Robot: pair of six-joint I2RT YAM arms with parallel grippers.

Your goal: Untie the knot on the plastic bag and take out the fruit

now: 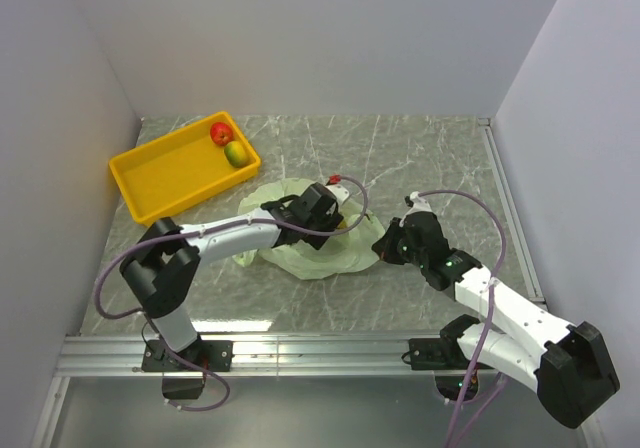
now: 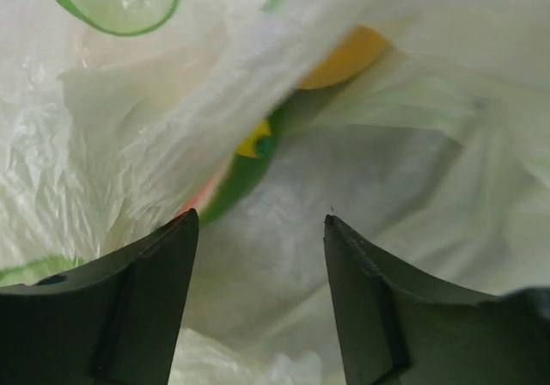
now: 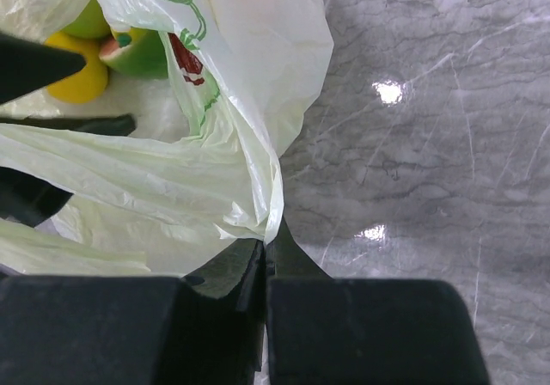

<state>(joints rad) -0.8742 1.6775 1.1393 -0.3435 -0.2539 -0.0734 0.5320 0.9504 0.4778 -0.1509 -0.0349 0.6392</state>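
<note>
Reaching into the plastic bag for fruit is the step we tag here, not untying. We see no knot anywhere and the bag mouth gapes open, so we judge the untying done. The bag lies in the middle of the table, between the two arms.

The right gripper is clamped on the bag's right edge, fingers together with a fold of film pinched at the tips. The left gripper sits inside the mouth, fingers apart, with nothing between them but loose film. Just beyond its tips, behind a layer of plastic, we spot an orange-yellow piece and a green piece. The right wrist view shows a yellow fruit beside a green apple deep in the bag. The yellow tray at far left holds a red apple and a mango, so we judge the job partly done.

Next move, our call: the left gripper goes deeper, gets past the film, centres on one piece and closes on fruit only. The risk is grabbing plastic along with it. The right grip must hold so the mouth does not collapse.
</note>
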